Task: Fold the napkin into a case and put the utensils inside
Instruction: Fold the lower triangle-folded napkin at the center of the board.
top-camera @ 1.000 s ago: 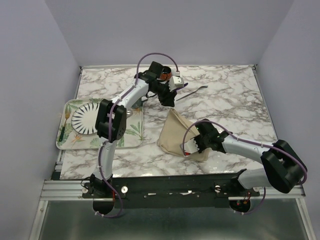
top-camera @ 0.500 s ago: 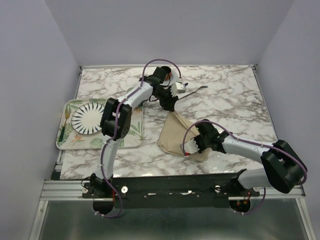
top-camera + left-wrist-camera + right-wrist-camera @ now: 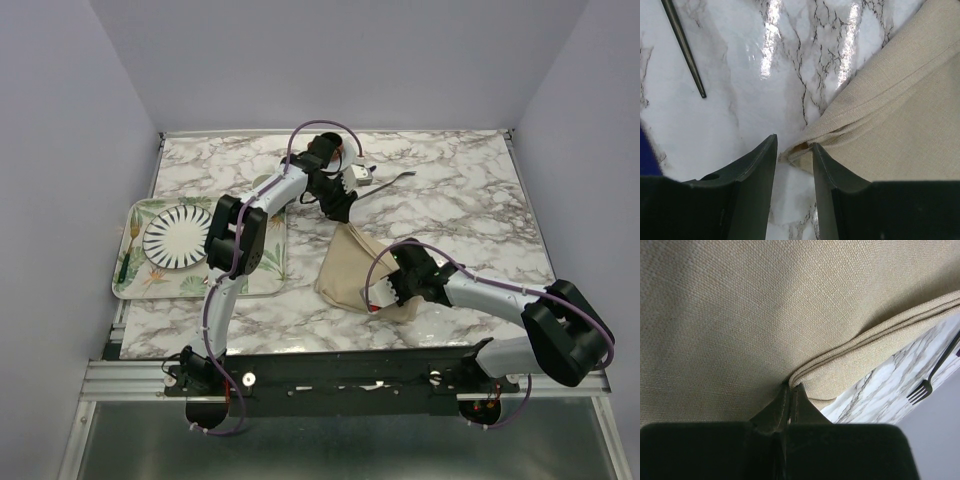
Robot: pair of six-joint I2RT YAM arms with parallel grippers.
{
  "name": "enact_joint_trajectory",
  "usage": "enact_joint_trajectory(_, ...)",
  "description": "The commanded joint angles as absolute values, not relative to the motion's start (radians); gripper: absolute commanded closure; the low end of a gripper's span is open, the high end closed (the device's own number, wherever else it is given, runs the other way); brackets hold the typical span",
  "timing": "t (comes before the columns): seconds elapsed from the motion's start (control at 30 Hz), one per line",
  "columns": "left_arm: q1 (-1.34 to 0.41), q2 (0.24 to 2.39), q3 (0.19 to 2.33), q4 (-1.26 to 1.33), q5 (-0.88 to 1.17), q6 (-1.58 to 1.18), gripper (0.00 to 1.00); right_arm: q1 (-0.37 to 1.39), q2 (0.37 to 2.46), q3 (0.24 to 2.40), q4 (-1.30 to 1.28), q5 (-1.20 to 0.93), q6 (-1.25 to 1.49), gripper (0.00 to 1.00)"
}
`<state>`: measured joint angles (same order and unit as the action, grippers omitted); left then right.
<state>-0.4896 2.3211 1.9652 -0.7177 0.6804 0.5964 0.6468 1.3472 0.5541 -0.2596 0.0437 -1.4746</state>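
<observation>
Leftward of the napkin (image 3: 350, 265), a tray (image 3: 150, 280) holds a plate (image 3: 175, 238).

Folded beige napkin (image 3: 350, 265) lies mid-table, black fork (image 3: 398, 178) apart behind it

Top camera: high at 6 o'clock side, facing down over whole table (image 3: 470, 210). Wrist cameras: close on napkin (image 3: 345, 262), left at its 12 o'clock corner, right at 5 o'clock edge.

plate (image 3: 178, 238) on tray (image 3: 150, 281) | napkin (image 3: 350, 265) right | fork (image 3: 398, 179) behind napkin
</observation>
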Motion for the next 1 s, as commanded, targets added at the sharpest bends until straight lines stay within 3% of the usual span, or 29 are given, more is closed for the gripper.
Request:
enact_joint_trajectory(0.0,-0.491,2.327,1.973,-0.709,0.666,0.591,0.54,0.649,1.359,0.534,-0.279,0.040,-1.488,0.99)
enact_joint_trajectory(0.5,-0.480,2.339,2.062,-0.730,0.698,0.540,0.50,0.647,1.373,0.555,-0.278,0.044,-1.474,0.99)
enact_joint_trajectory(0.97,-0.482,2.344,1.997,-0.764,0.677,0.588,0.55,0.647,1.378,0.565,-0.281,0.049,-1.470,0.99)
